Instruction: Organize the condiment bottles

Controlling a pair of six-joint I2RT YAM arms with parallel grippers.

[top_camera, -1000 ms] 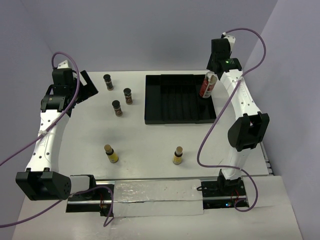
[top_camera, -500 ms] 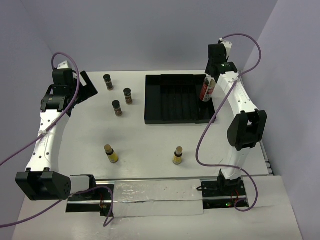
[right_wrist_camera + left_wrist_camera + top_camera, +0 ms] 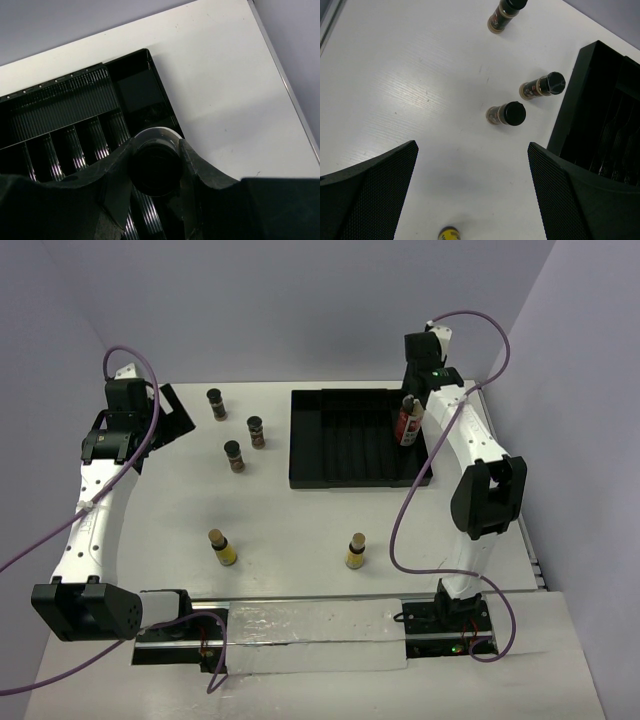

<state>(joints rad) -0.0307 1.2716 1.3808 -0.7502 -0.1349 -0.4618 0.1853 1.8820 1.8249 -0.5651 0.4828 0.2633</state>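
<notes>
Where right pincer (image 3: 155, 167) grips, reddish bottle (image 3: 406, 429), over tray (image 3: 330, 440)

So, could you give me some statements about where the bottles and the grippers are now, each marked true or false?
1. The right gripper is shut on the reddish bottle, at the right end of the black tray. True.
2. The left gripper is shut. False: it is open, with nothing between its fingers.
3. Three dark bottles stand on the table, left of the tray. True.
4. Both yellow bottles lie in the tray. False: they stand on the table, nearer the arm bases.
</notes>
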